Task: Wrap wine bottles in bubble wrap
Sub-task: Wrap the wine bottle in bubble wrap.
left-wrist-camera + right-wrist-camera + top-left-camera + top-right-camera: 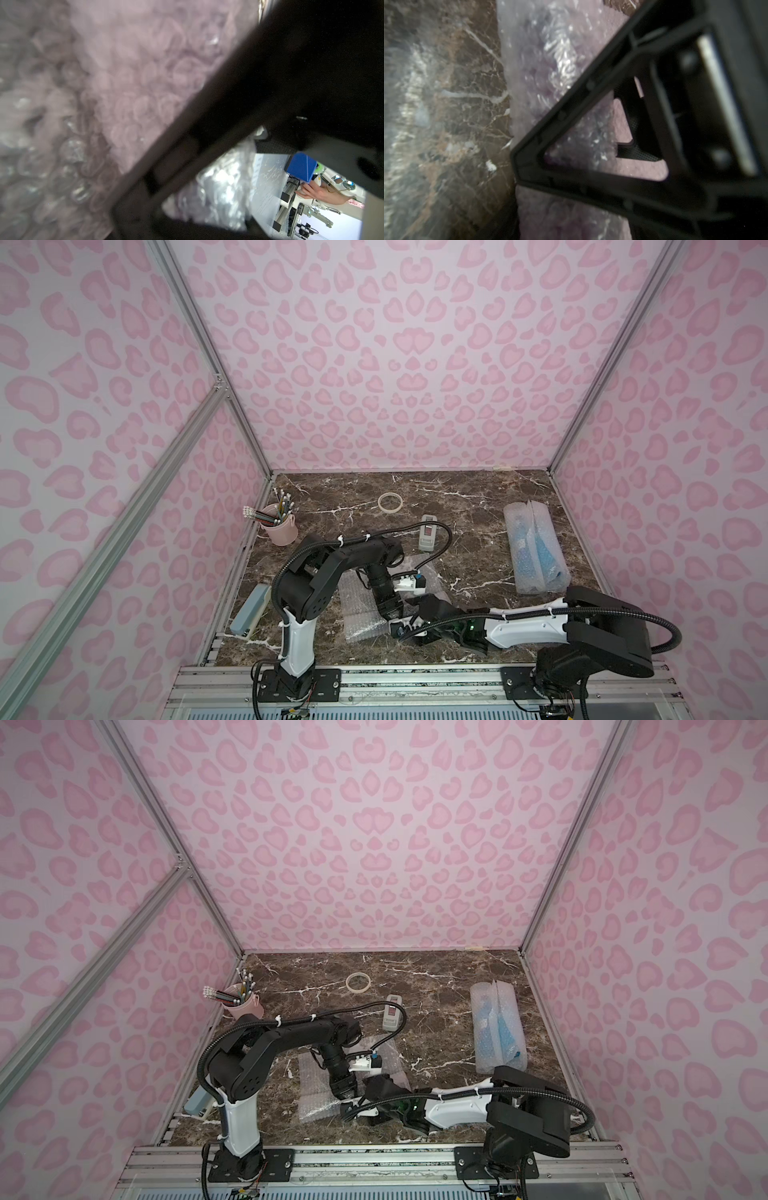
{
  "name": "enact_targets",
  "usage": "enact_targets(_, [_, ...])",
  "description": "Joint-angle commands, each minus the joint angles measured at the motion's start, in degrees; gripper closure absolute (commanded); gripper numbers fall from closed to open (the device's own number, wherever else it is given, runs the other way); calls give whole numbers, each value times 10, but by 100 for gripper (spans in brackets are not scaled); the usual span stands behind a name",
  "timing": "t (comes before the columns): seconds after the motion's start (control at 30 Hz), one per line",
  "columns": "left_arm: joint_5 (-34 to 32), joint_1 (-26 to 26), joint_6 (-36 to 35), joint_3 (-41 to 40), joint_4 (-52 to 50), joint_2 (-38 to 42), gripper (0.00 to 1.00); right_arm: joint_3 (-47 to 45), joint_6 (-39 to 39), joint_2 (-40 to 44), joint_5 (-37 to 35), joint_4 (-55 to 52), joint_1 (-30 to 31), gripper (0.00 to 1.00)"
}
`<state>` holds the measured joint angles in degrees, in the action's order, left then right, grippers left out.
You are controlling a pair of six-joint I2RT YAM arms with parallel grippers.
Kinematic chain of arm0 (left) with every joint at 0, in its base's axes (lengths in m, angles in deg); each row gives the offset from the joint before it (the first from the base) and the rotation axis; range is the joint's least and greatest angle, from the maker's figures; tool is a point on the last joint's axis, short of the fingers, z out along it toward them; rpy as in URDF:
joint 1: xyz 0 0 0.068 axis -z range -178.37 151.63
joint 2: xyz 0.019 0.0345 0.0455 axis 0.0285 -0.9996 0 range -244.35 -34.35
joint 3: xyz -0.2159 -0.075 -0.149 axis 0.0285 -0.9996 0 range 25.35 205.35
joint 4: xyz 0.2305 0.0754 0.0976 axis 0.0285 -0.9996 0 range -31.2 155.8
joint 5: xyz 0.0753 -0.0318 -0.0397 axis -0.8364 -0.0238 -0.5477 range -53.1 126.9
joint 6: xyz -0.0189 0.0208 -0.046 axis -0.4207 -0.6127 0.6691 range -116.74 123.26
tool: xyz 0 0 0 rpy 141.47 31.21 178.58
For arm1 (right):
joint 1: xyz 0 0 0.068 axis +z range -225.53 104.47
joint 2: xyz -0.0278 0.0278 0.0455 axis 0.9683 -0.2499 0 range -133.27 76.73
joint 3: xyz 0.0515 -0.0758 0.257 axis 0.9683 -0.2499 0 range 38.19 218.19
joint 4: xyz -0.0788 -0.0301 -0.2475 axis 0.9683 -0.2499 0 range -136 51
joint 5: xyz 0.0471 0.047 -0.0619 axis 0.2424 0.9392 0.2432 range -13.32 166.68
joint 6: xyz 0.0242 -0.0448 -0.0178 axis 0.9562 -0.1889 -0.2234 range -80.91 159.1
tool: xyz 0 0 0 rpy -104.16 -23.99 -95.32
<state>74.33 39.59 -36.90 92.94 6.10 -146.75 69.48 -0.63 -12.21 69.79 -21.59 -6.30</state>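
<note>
Lying just beside right claw (405,624): bubble wrap (359,614).

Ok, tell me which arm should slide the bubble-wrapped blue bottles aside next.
Right, probably. The clear bubble-wrap bundle of blue bottles lies at the right of the dark marble table, near the right arm; the left arm bends over the flat clear bubble-wrap sheet, farther away.

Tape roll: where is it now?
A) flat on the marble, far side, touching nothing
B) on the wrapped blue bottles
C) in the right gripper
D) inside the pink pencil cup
A: in both top views the tape roll lies flat on the bare marble tabletop, apart from the pencil cup and the wrapped blue bottles.
</note>
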Motion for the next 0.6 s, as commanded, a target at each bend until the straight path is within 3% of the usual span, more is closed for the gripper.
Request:
enact_targets(0.0, [-58,1,1,3,13,7,50,-5,-13,-19,-15,-18,-2,24])
enact_targets(0.13, [-76,1,4,-6,34,45,44,-5,-1,-23,-3,-32,-5,30])
enact_targets(0.23, [-76,1,4,-10,37,63,39,-5,7,-27,2,-35,-6,49])
enact_targets(0.57, [-84,1,17,-8,14,144,23,10,29,-33,36,-64,-14,49])
